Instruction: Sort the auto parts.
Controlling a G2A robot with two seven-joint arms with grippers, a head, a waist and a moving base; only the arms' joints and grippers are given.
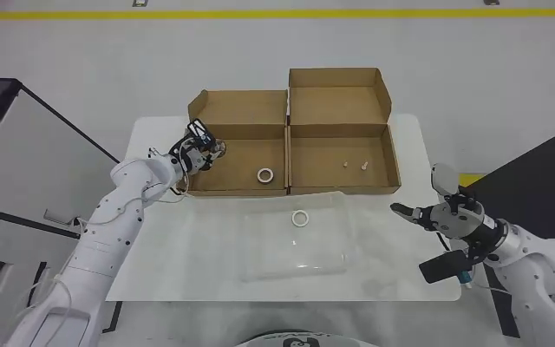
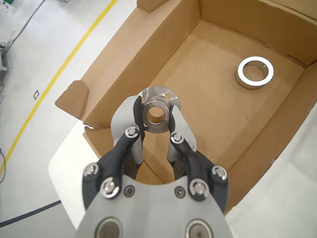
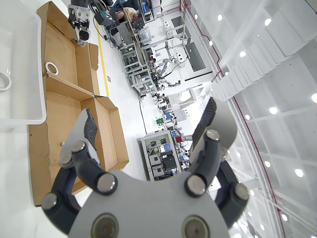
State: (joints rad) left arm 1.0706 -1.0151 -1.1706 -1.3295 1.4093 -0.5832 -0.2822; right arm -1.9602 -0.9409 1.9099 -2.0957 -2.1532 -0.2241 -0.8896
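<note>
The left gripper was positioned above the left-hand end of the left cardboard box, with its fingers pinching the hub of a flanged metal bushing. The bushing was held clear of the box floor, with its bore facing the wrist camera and its flange plate on the far side of the fingertips.

A metal ring lay flat on the floor of the same box, near the wall shared with the right cardboard box and well apart from the held bushing. Two small fasteners lay close together on the floor of the right box. The lids of both boxes were folded open at the far side.

A clear plastic tray rested on the table just in front of the boxes. It contained one white ring near its far edge.

The right gripper was located over the right-hand end of the table, beside the tray. Its fingers were spread wide and held nothing.
</note>
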